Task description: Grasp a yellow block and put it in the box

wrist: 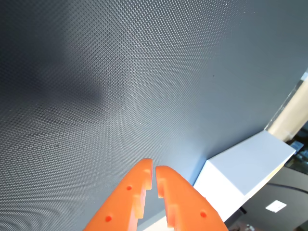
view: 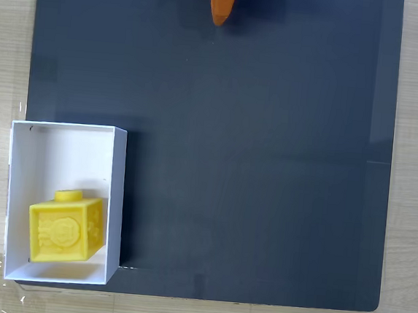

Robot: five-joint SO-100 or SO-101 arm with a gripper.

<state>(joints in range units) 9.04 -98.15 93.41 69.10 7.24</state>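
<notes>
Dark mat (view: 252,167): yellow block (view: 65,228) inside box (view: 64,140), well apart from nearly closed, empty end effector (wrist: 154,166).

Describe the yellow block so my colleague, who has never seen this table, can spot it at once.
In the fixed view, a dark mat covers the wooden table; at its lower left corner sits the white open-topped box. The yellow block rests inside the box, toward its lower end. It is the bright yellow cube with one round stud on top and embossed circles, unlike the orange gripper at the top edge.
</notes>
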